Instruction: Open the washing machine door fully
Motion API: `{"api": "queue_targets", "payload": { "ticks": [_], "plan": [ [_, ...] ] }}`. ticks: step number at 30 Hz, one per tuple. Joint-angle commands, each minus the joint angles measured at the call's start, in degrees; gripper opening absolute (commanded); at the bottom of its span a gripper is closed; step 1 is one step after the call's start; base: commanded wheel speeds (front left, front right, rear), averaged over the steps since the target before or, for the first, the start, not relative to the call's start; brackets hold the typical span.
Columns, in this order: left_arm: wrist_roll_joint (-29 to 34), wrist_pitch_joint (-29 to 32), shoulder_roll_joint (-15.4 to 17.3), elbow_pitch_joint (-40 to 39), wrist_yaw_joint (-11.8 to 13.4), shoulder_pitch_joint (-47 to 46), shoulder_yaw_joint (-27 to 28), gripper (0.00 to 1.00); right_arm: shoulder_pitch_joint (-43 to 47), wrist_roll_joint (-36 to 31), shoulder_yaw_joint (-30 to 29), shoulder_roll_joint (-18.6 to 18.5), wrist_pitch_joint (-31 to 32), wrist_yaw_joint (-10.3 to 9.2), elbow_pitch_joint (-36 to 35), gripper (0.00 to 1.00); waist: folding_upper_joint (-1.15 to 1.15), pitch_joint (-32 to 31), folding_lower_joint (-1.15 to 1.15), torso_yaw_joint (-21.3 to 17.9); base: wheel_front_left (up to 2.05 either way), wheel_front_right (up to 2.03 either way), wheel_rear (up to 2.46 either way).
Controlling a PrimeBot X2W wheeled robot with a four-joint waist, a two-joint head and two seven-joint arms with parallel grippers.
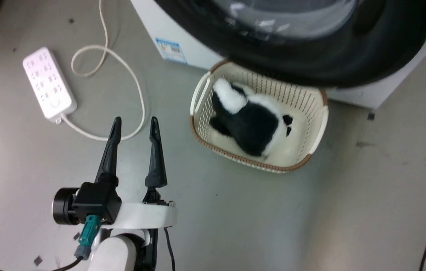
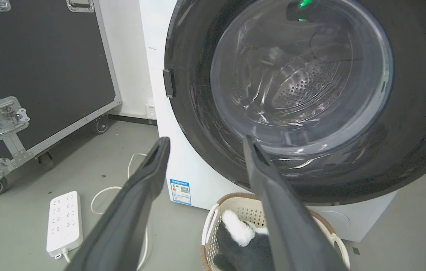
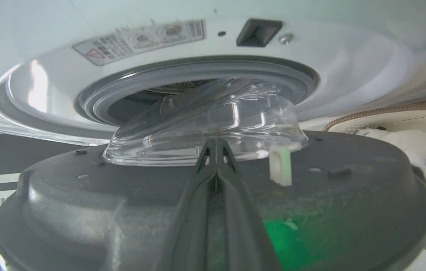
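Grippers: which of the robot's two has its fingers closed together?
The right gripper: its fingertips meet over the inner side of the washing machine door, whereas the left gripper has fingers wide apart.

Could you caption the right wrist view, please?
Shut right end effector behind the partly open washing machine door.

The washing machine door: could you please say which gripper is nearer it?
Right: the right gripper lies close over the door's inner face; the left gripper hovers open, apart.

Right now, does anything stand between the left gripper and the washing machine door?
Nothing visible does. The open left gripper faces the washing machine door across free space; the basket sits lower, below the door.
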Motion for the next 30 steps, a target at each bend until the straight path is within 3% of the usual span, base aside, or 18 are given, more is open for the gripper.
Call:
{"api": "queue_targets", "payload": {
  "ticks": [1,11,16,22,30],
  "plan": [
    [0.41,-0.32,0.05,0.30,-0.26,0.94,0.35,1.00,2.66,0.70,-0.18,1.45,1.00,0.06,-0.37,0.00,0.00,-2.66,0.00,-0.91,0.00,0.00,0.00],
    [1.72,-0.32,0.05,1.47,-1.56,4.93,2.11,1.00,16.41,2.74,1.58,8.71,7.85,0.06,-10.62,0.00,0.00,-10.82,0.00,-2.53,0.00,0.00,0.00],
    [2.06,-0.32,0.05,1.96,-2.19,6.51,2.70,1.00,23.14,4.20,4.15,10.27,11.33,0.06,-16.26,0.00,0.00,-13.16,0.00,-2.88,0.00,0.00,0.00],
    [2.24,-0.32,0.05,2.36,-2.98,7.71,2.06,1.00,28.60,14.27,11.88,10.36,12.11,0.06,-15.93,0.00,0.00,-15.61,0.00,-1.72,0.00,0.00,0.00],
    [2.51,-0.32,0.05,3.04,-3.47,9.98,0.98,1.00,35.94,29.89,27.31,10.37,8.90,0.06,-17.80,0.00,0.00,-17.81,0.00,-0.03,0.00,0.00,0.00]
  ]
}}
